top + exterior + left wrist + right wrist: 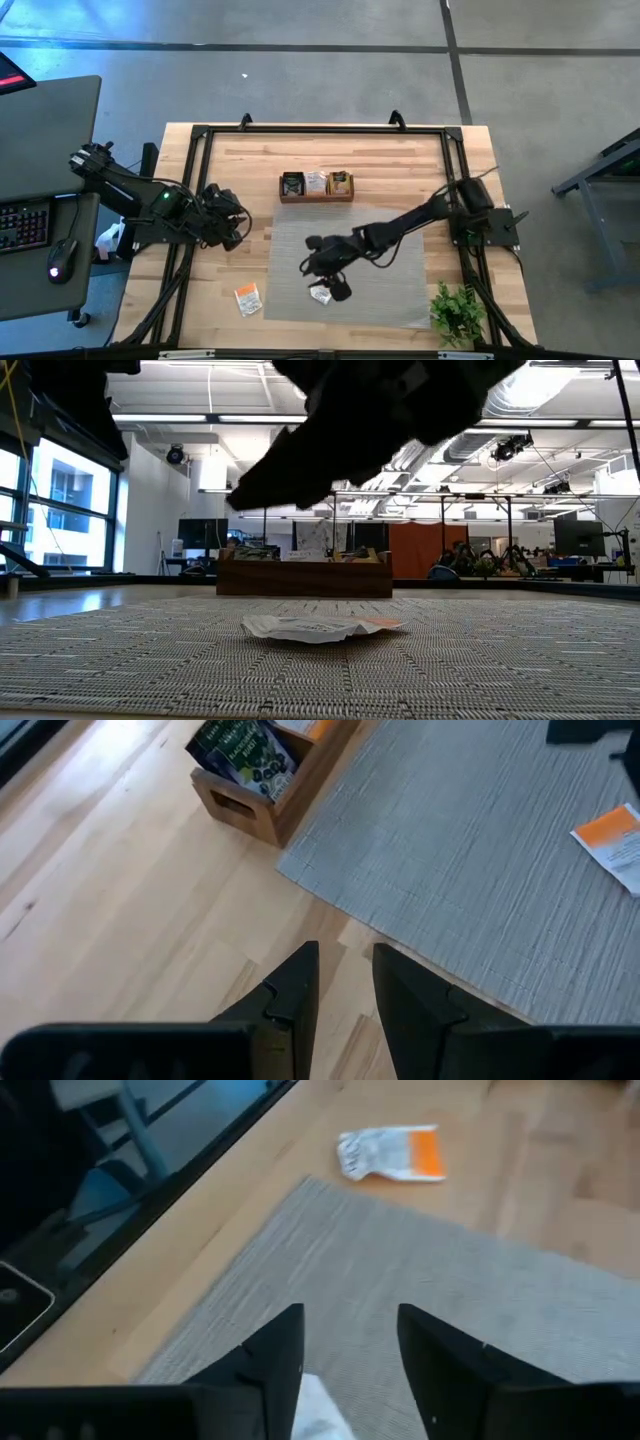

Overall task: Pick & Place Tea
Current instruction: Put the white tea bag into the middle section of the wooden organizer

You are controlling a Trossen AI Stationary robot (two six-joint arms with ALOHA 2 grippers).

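Observation:
A white-and-orange tea sachet (321, 294) lies flat on the grey woven mat (400, 290); the low view shows the sachet (320, 628) resting there. My right gripper (330, 280) hovers open just above it, touching nothing. In the right wrist view a white corner of the sachet (322, 1415) shows between the spread fingers of the gripper (350, 1330). A second white-and-orange sachet (247, 298) (395, 1153) lies on the bare wood left of the mat. My left gripper (238, 228) (345, 965) waits over the wood at the table's left, its fingers narrowly apart and holding nothing.
The wooden three-compartment box (316, 186) (265, 780) stands at the mat's far edge with sachets upright inside. A small green plant (458, 312) sits at the table's near right corner. A black frame (200, 135) runs around the table. A desk with keyboard (25, 222) stands left.

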